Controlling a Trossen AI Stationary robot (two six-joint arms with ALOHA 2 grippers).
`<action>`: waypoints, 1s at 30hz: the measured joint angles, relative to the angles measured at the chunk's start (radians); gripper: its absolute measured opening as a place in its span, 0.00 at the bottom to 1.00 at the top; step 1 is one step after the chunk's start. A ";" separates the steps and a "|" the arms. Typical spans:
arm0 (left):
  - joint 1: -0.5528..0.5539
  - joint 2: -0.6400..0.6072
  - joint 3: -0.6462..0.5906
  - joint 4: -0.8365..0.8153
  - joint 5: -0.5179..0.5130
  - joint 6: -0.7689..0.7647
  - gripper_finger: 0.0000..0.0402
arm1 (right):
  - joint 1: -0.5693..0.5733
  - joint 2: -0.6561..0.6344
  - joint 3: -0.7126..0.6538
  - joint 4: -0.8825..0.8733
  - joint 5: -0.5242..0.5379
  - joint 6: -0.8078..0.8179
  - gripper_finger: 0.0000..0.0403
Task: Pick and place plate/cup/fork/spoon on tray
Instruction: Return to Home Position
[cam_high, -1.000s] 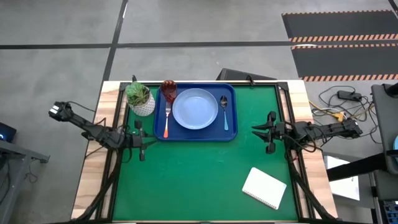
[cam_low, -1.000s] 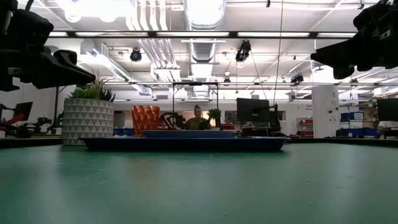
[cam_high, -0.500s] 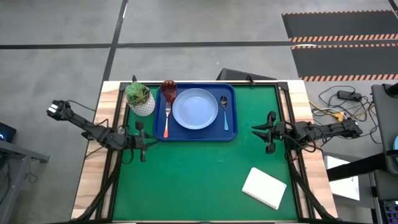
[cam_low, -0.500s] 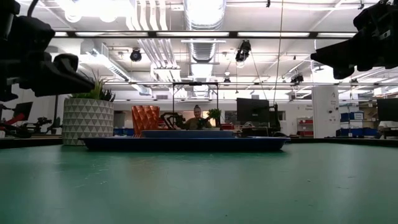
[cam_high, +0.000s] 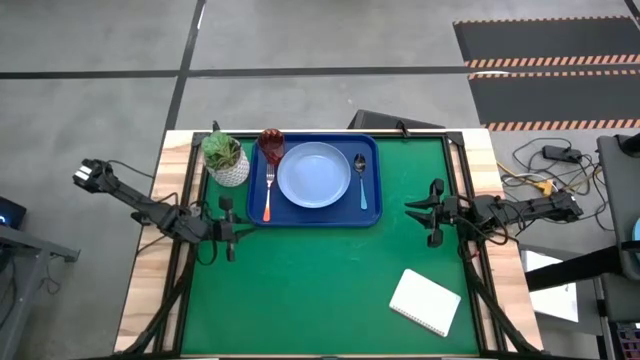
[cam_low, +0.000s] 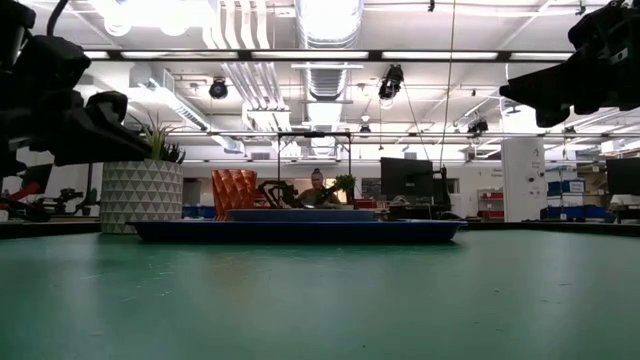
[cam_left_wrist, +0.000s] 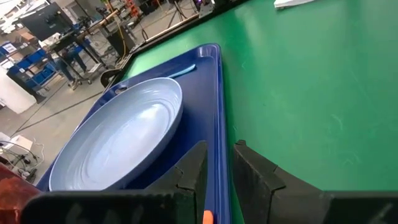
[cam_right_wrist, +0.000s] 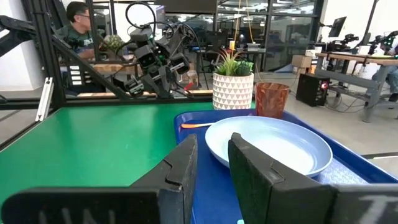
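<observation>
I see the plate (cam_high: 314, 174) centred on the tray (cam_high: 372, 214), cup (cam_high: 271, 146) and fork (cam_high: 268, 192) on its left, spoon (cam_high: 361, 178) on its right. My left gripper (cam_high: 225, 224) and right gripper (cam_high: 432, 212) hover beside the tray, both jaws slightly apart, holding nothing.

The left claw (cam_high: 224, 228) has drifted slightly toward 6 o'clock, a touch farther from the tray (cam_high: 314, 215).
</observation>
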 joint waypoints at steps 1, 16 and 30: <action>0.000 0.003 0.000 0.000 0.000 0.000 0.14 | 0.000 0.000 0.000 0.000 0.000 0.000 0.20; 0.000 0.048 0.000 0.000 0.000 0.000 0.14 | 0.000 0.000 0.000 0.000 0.000 0.000 0.20; 0.000 0.086 0.000 0.000 0.000 0.000 0.14 | 0.000 0.000 0.000 0.000 0.000 0.000 0.20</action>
